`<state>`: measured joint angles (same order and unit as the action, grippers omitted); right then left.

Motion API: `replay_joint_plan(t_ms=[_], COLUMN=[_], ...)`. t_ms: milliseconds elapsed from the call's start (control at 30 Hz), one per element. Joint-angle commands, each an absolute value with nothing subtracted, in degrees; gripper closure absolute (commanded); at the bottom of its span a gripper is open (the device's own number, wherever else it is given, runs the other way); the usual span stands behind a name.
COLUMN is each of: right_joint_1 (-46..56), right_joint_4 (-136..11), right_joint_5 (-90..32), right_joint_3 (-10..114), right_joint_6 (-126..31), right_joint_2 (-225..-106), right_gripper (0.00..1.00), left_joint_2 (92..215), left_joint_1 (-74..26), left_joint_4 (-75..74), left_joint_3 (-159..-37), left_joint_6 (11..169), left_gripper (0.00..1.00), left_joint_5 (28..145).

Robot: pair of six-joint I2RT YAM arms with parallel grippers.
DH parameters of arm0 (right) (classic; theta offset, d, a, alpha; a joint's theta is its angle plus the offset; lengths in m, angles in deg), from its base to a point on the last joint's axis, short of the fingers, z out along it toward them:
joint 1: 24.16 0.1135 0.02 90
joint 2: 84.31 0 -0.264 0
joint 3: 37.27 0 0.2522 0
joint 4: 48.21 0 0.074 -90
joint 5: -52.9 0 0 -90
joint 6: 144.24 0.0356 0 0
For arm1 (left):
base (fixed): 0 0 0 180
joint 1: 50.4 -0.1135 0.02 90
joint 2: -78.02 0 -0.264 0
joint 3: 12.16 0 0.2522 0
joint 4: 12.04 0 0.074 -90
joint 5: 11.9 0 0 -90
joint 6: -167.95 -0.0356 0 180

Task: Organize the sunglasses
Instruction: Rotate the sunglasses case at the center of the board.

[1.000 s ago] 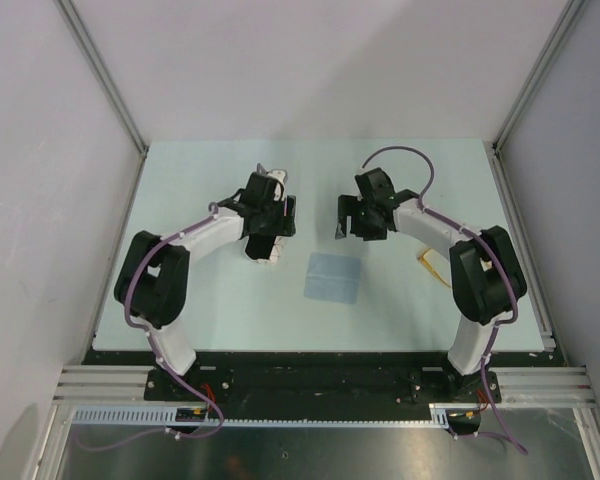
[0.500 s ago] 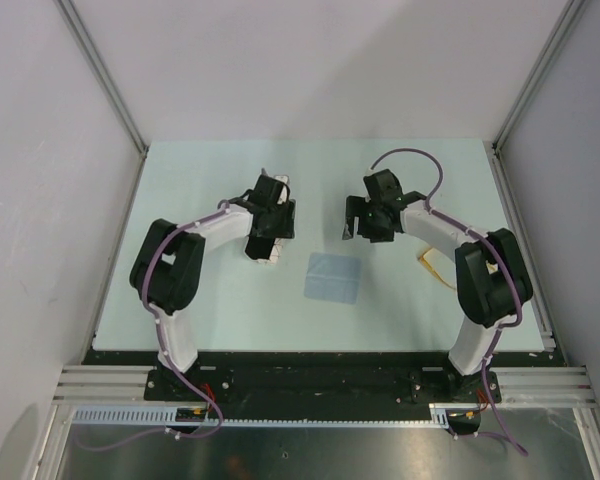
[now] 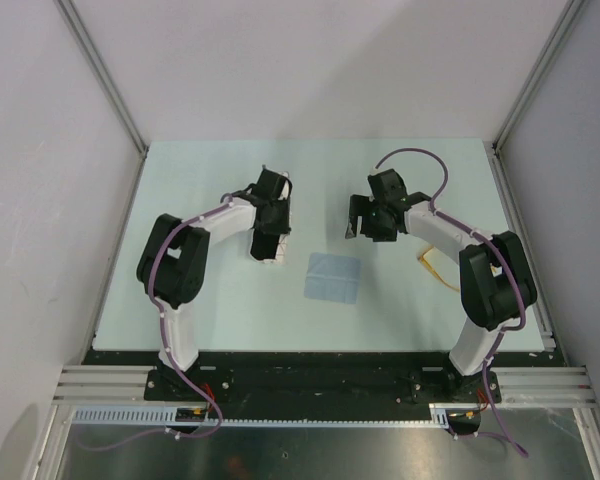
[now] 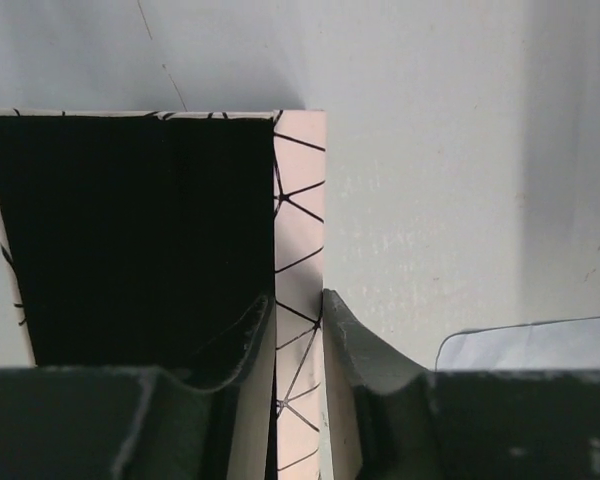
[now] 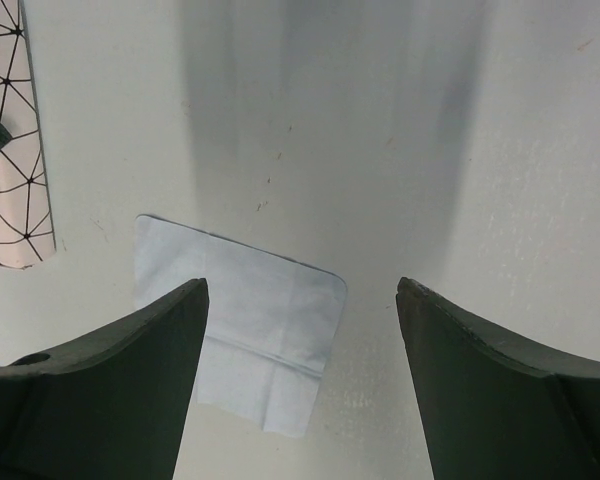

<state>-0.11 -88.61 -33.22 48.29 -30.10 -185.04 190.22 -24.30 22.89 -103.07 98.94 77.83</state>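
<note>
The sunglasses [image 3: 432, 266], thin and yellow-orange, lie on the table at the right, beside my right arm; neither wrist view shows them. The white case [image 3: 267, 250] with black triangle lines lies open, its black inside [image 4: 130, 240] showing. My left gripper [image 4: 298, 295] straddles the case's right wall [image 4: 298, 230], one finger inside and one outside, both pressed against it. My right gripper [image 5: 300, 285] hangs open above the table with nothing between its fingers. In front of it, to the left, lies the blue-grey cloth [image 5: 245, 320].
The cloth [image 3: 333, 277] lies flat at the table's middle front, between the two arms, and its corner [image 4: 540, 345] shows at the lower right of the left wrist view. One end of the case [image 5: 15, 150] shows at the left of the right wrist view. Metal rails border the table.
My left gripper's jaws have narrowed onto the case's wall, and the left arm has shifted slightly right. The right arm has drifted a little to the right, still open.
</note>
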Motion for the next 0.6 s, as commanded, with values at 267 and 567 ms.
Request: replay_joint_plan(t_ms=[267,567], right_joint_1=[-0.7,-0.5], right_joint_4=[-87.0,-87.5], right_joint_5=[-33.8,-33.8], right_joint_3=[47.2,46.4], right_joint_6=[-29.1,-29.2], right_joint_2=[-181.3,-180.3], right_gripper=[0.2,0.2], left_joint_2=[190.4,187.6], left_joint_1=[-29.1,-33.8], left_joint_4=[24.9,22.9], left_joint_3=[-104.9,-101.7], left_joint_6=[109.5,121.3], left_gripper=[1.0,0.99], left_joint_5=[77.0,82.2])
